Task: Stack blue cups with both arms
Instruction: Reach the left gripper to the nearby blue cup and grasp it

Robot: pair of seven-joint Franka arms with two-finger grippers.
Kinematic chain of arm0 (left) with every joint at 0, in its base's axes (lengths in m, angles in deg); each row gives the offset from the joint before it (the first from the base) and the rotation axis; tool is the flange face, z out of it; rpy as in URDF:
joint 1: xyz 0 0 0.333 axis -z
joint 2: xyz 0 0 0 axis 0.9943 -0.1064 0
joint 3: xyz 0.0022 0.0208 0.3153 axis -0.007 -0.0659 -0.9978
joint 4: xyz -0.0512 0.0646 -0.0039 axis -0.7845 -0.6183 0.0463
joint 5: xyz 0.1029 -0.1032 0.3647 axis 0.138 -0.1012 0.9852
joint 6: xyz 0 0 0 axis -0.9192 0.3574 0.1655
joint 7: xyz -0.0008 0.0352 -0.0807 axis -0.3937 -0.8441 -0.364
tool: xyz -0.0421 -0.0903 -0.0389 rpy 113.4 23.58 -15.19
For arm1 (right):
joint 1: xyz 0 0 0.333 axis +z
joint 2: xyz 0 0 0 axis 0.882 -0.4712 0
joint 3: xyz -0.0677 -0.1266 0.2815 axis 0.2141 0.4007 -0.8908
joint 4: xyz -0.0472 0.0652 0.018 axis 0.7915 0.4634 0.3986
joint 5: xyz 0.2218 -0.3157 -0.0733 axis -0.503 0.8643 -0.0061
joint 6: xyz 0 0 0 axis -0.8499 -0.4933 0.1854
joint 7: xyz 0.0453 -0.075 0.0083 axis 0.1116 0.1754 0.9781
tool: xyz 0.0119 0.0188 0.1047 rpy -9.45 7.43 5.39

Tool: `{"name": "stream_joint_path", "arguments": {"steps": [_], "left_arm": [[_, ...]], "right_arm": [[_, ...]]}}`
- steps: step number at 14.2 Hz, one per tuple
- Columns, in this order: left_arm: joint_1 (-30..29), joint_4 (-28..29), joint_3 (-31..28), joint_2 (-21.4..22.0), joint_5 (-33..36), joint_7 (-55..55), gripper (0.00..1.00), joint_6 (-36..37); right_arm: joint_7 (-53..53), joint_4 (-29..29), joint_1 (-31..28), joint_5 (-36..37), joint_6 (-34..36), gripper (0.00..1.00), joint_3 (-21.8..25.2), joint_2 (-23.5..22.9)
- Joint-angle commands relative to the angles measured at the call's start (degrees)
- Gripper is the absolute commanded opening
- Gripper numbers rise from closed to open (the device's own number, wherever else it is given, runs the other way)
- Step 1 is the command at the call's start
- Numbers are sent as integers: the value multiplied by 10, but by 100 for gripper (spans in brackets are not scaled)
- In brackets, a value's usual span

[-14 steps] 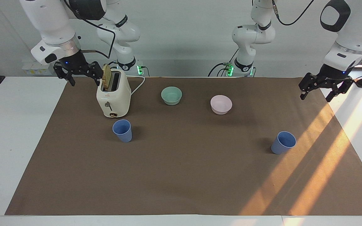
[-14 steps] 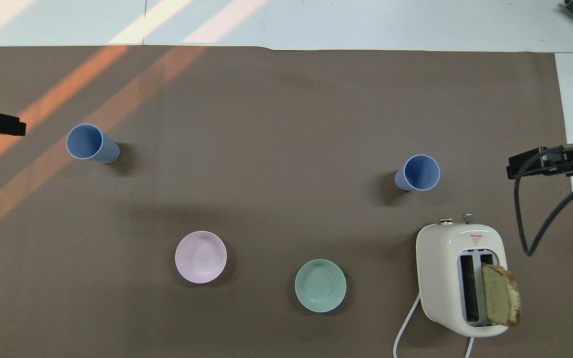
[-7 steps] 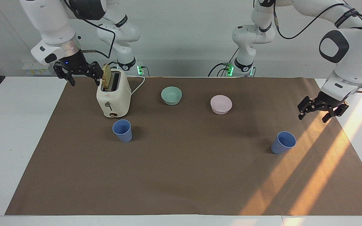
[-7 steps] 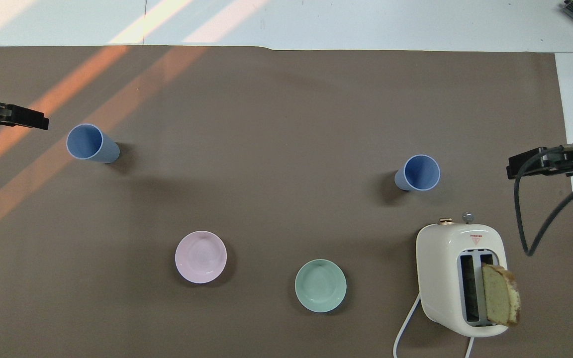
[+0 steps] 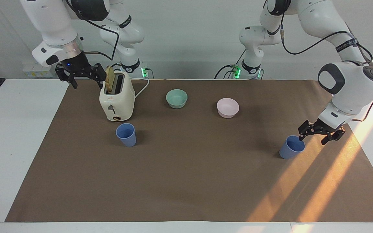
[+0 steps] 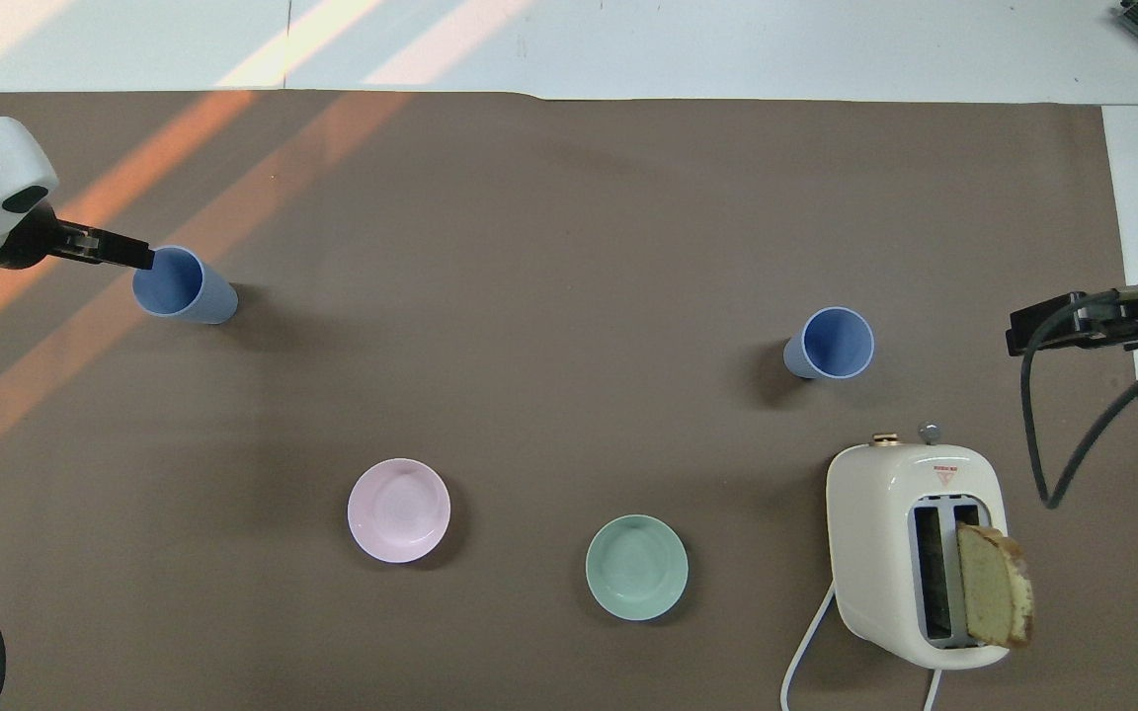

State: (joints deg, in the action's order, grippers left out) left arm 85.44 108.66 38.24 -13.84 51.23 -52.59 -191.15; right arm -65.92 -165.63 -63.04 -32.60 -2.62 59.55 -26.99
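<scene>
Two small periwinkle-blue plastic tumblers stand upright on the brown mat that covers the white table (image 5: 11, 136), and they are well apart from each other. The first blue cup (image 5: 291, 147) (image 6: 181, 285) stands toward the left arm's end of the table, at the edge of a band of orange sunlight. The second blue cup (image 5: 126, 134) (image 6: 831, 345) stands toward the right arm's end, a little farther from the robots than the cream-white toaster (image 5: 117, 100) (image 6: 915, 548). The toaster has a slice of bread (image 5: 110, 78) (image 6: 994, 585) standing out of one slot.

The left arm's black two-finger gripper (image 5: 317, 132) (image 6: 100, 247) hangs low, just beside the rim of the first blue cup. Its fingers are spread apart, and one fingertip (image 5: 301, 137) is at the rim on the side toward the left arm's end of the table. If it touches the rim, I cannot tell. The cup is not between the fingers.

The right arm's black gripper (image 5: 81, 75) (image 6: 1073, 326) waits in the air at the right arm's end of the table, well above the height of the toaster and farther from the robots than it, with its fingers spread apart and nothing in them.

Between the two arms' ends, nearer to the robots than both cups, a pale green round bowl (image 5: 176, 98) (image 6: 636, 568) and a pale pink round bowl (image 5: 228, 107) (image 6: 399, 511) sit near each other.
</scene>
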Motion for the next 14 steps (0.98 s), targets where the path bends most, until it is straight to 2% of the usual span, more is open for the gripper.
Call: {"name": "stream_joint_path", "arguments": {"steps": [1,9,11,12,13,14], "left_arm": [[-6,14,2,-6,-12,15,100,-29],[-11,50,3,-46,-40,19,98,-93],[-9,60,4,-52,-39,19,94,-99],[-8,59,3,-53,-40,18,89,-99],[-8,59,4,-52,-40,18,74,-99],[-8,60,4,-51,-40,13,28,-92]], "right_arm": [[2,-5,-8,-3,-1,100,-6,4],[2,-5,-8,-3,-1,100,-6,4],[3,-5,-8,-3,-1,100,-6,4],[2,-5,-8,-3,-1,100,-6,4],[2,-5,-8,-3,-1,100,-6,4],[2,-5,-8,-3,-1,100,-6,4]]}}
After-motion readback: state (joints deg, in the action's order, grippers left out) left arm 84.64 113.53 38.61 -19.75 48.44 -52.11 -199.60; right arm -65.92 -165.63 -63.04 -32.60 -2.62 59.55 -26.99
